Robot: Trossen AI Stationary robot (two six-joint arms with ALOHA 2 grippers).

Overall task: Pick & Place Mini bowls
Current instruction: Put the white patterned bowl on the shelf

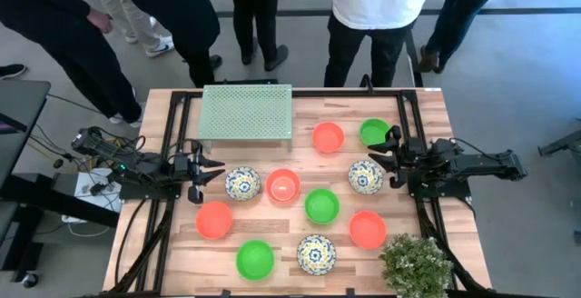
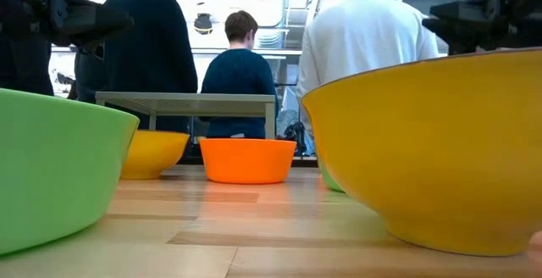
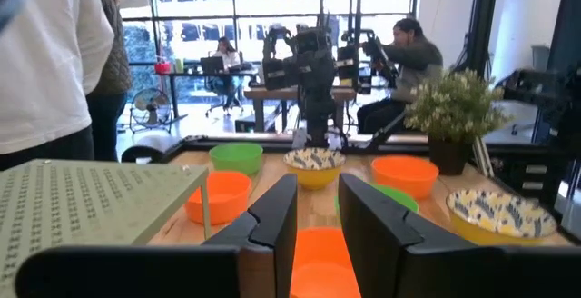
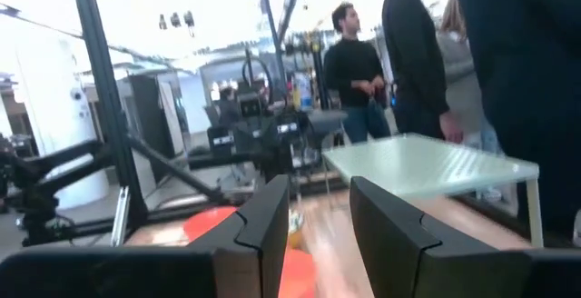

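Bowls lie scattered across the wooden table (image 1: 172, 243) seen from above: orange ones (image 1: 283, 185), green ones (image 1: 321, 205) and patterned ones (image 1: 242, 183). My left gripper (image 1: 214, 174) hangs just beside a patterned bowl, my right gripper (image 1: 383, 157) between a green bowl (image 1: 373, 132) and another patterned bowl (image 1: 365, 176). A perforated rack (image 1: 246, 112) stands at the far edge, a plant (image 1: 416, 263) near the right corner. From table height, an orange bowl (image 2: 247, 159) sits mid-table. Through my left wrist, my fingers (image 3: 272, 221) stand parted and empty above an orange bowl (image 3: 318, 262). Through my right wrist, the fingers (image 4: 269, 216) are likewise apart, holding nothing.

Two dark jointed arms, black cabling, angular matte-black gripper fingers (image 3: 272, 225)
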